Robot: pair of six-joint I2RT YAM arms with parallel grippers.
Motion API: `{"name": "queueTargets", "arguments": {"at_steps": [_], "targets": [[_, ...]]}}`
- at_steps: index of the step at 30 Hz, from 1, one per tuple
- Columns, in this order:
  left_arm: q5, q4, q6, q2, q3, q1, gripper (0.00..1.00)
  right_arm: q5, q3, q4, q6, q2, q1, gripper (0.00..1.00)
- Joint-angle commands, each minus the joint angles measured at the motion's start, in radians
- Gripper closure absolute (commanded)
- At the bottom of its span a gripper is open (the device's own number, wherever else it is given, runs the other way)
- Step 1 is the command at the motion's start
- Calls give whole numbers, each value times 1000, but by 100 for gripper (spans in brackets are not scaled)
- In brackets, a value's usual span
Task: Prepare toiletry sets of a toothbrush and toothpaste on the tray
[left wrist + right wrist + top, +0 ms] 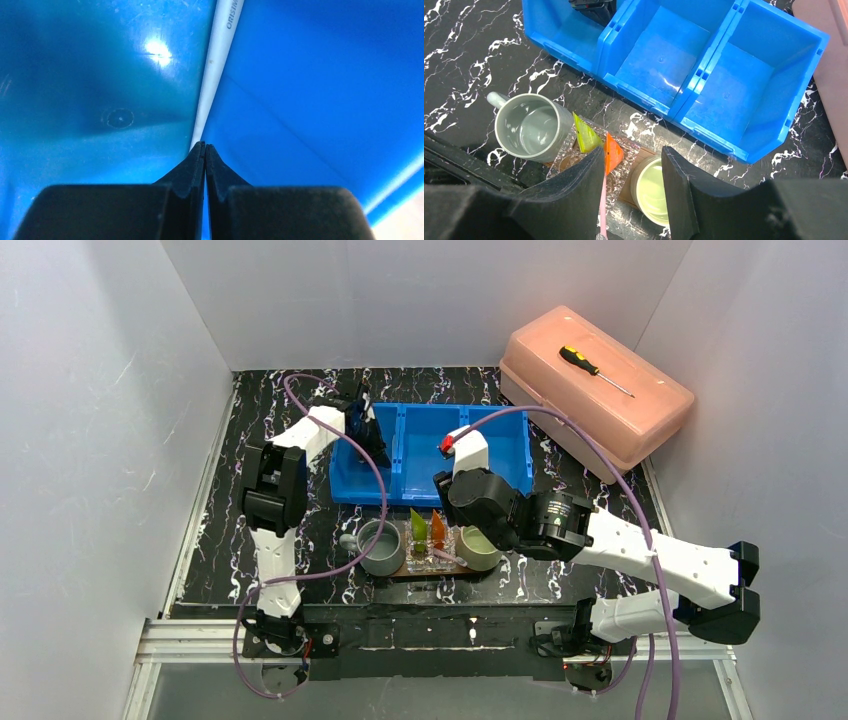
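A: Left gripper (205, 146)?
B: Shut, just by the end of a white toothbrush (216, 70), down in the blue bin (420, 455), left compartment. The handle's long axis runs straight away from the fingertips.
A: Right gripper (631, 155)?
B: Jaws apart, empty. It hovers over the tray (425, 574), between the orange tube (613, 152) and the pale green mug (651, 187).
A: Which way to the tray?
B: Toward the bases from the bin, and to the left arm's right. The grey mug (529, 127) looks empty and is the one nearer the left arm. Likely target.
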Motion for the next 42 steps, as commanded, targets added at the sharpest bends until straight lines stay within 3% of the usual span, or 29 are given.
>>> {"name": "queueTargets", "arguments": {"at_steps": [1,15,30,42], "targets": [[10,8,-6,11,37,-3,100,-16,-18,33,-6,-6,-14,46],[43,43,-49,45,16,-29,100,-51,-56,51,-9,-11,-38,46],[-145,-46,13,107,58,-98,100,-72,-78,47,1,-19,-49,45],[-393,-99,92,7,37,-100,100,-93,-74,60,0,-2,-51,45]]}}
